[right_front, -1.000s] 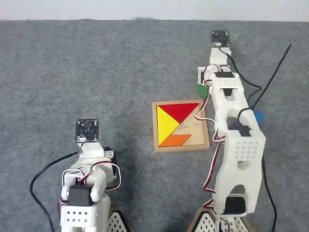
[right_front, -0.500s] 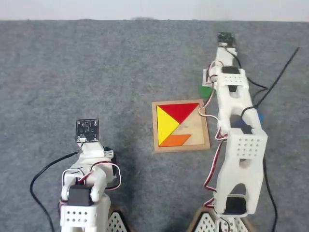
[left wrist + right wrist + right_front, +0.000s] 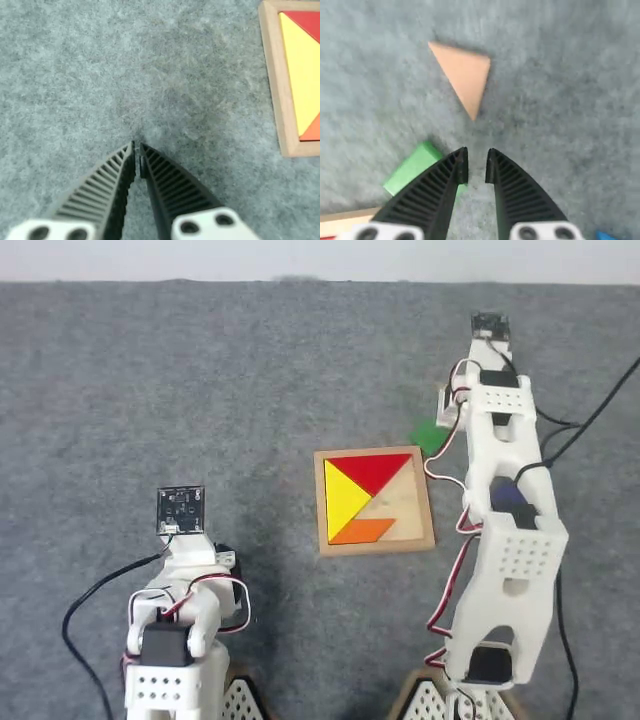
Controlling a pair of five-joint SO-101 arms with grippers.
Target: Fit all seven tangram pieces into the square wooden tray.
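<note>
I am hovering my right end effector [image 3: 476, 156], slightly parted and gripping nothing, over the grey surface [image 3: 570, 75], just beside the green piece [image 3: 410, 172] and near the tan triangle [image 3: 464, 72]. My left end effector [image 3: 136, 147] is sitting clenched and empty. The square wooden tray [image 3: 378, 544] is holding 3 pieces: a red triangle [image 3: 372, 470], a yellow triangle [image 3: 343, 498] and an orange piece [image 3: 362, 530].

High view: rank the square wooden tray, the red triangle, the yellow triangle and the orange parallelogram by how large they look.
1. Square wooden tray, largest.
2. Red triangle piece and yellow triangle piece: these look alike in size, so I do not rank one above the other.
3. Orange parallelogram piece, smallest.
</note>
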